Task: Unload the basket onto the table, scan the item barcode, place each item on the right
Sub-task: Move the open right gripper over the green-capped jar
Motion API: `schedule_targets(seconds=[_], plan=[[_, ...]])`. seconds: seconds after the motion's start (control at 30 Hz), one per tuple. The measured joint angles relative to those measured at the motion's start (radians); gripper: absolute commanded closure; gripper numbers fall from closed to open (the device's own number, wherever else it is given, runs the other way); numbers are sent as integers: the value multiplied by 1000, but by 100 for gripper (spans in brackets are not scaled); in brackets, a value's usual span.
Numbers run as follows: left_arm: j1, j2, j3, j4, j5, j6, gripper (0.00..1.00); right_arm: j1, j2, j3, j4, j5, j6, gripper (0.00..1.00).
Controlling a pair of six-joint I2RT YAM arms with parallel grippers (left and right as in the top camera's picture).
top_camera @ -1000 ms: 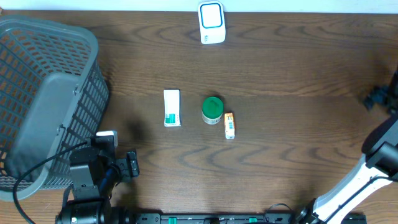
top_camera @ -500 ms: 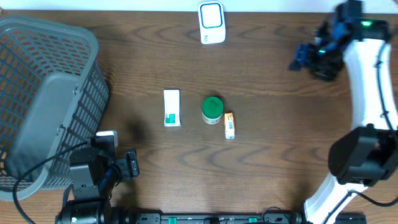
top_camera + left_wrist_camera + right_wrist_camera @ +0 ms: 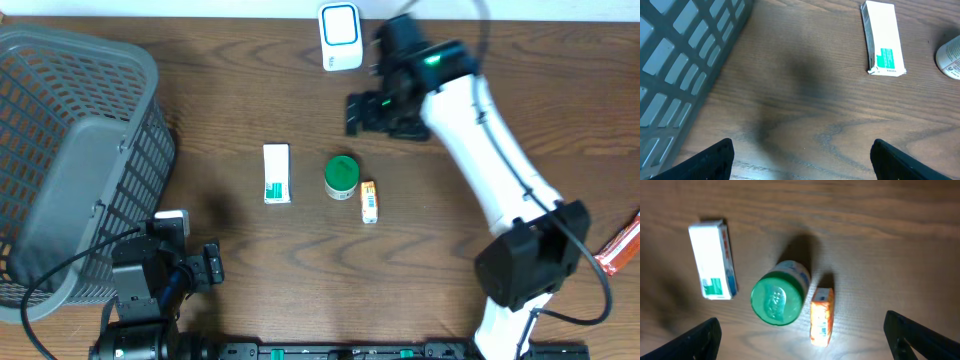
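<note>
Black and spread wide, the right tool (image 3: 358, 110) pinches nothing and hangs above the surface (image 3: 480, 230) toward its far edge, just right of the white-and-blue scanner (image 3: 340, 37) that stands at the middle of that edge. Below it, around the centre of the surface, three items sit in a short row. A white carton (image 3: 276, 174) lies flat with its green print at the near end. A green-lidded jar (image 3: 341, 176) stands upright, apart from the carton. An orange packet (image 3: 369, 201) lies just beside the jar on the side away from the carton. Toward the near-left corner the left tool (image 3: 802, 143) is also spread and empty, with bare wood between its fingers. A grey basket (image 3: 70, 160) sits close by along the left edge.
</note>
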Motion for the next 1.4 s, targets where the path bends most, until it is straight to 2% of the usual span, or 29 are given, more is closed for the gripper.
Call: schedule_targets(seconds=[0.13, 0.23, 0.6, 0.97, 1.4], plan=[[0, 0, 0, 0, 0, 0, 12, 123, 3, 0, 31, 125, -65, 1], [0, 0, 0, 0, 0, 0, 12, 164, 22, 0, 58, 162, -101, 1], [0, 0, 0, 0, 0, 0, 12, 151, 217, -1, 58, 171, -126, 1], [0, 0, 0, 0, 0, 0, 12, 157, 289, -1, -3, 124, -80, 1], [0, 0, 0, 0, 0, 0, 12, 212, 297, -8, 34, 100, -7, 1]])
